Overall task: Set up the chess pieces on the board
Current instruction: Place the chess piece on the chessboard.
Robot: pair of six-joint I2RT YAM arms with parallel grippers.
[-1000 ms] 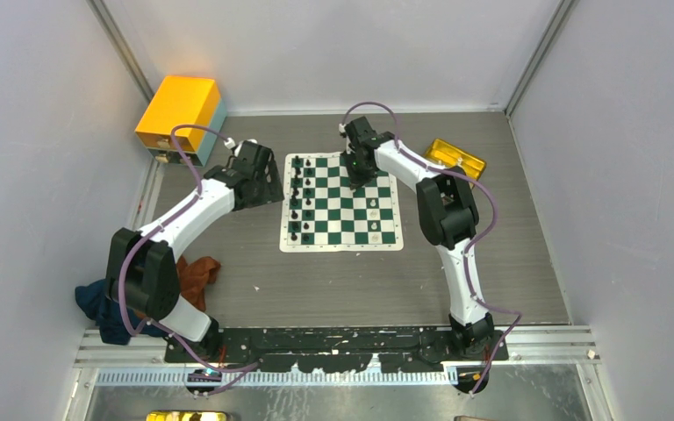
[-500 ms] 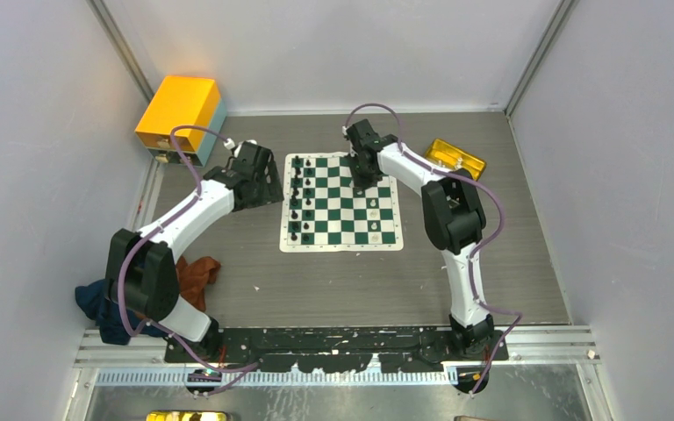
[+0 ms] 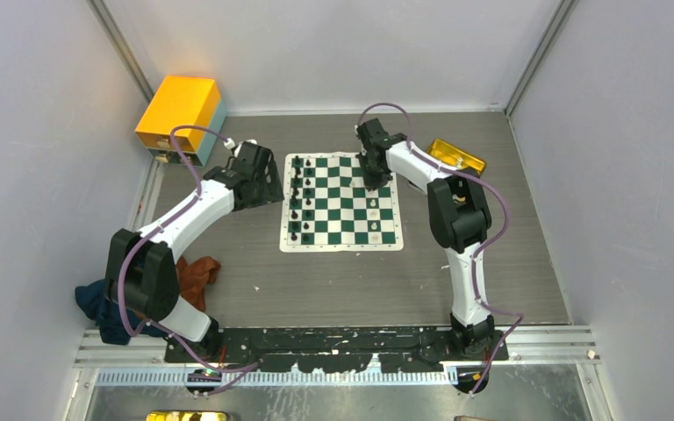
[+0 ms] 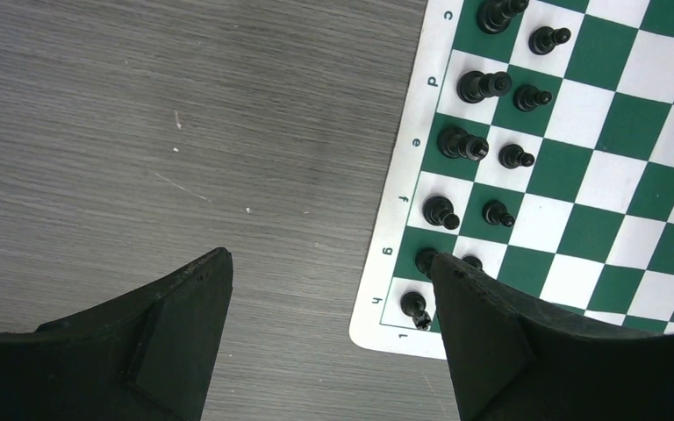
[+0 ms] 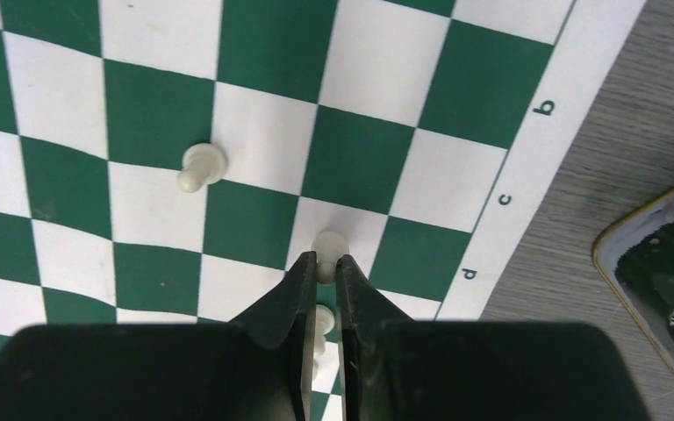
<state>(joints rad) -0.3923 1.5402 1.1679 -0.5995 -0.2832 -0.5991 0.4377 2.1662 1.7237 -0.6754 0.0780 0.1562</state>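
Observation:
The green and white board (image 3: 342, 246) lies mid-table. Black chess pieces (image 3: 297, 197) stand in two columns along its left side, and they show in the left wrist view (image 4: 478, 85). A few cream-white pieces (image 3: 374, 204) stand on its right side. My right gripper (image 5: 326, 261) is shut on a white pawn (image 5: 326, 246) that sits on a white square near the board's "d" edge mark. Another white pawn (image 5: 200, 167) lies to the left, and one more white piece (image 5: 320, 323) shows between the fingers. My left gripper (image 4: 329, 259) is open and empty beside the board's left edge.
A translucent yellow tray (image 3: 456, 156) lies right of the board, and its corner shows in the right wrist view (image 5: 658, 272). An orange-yellow box (image 3: 178, 110) stands at the far left corner. Crumpled orange and blue cloths (image 3: 195, 274) lie by the left arm's base.
My right gripper has moved rightward over the board's far part, toward its right side. The left arm has not moved.

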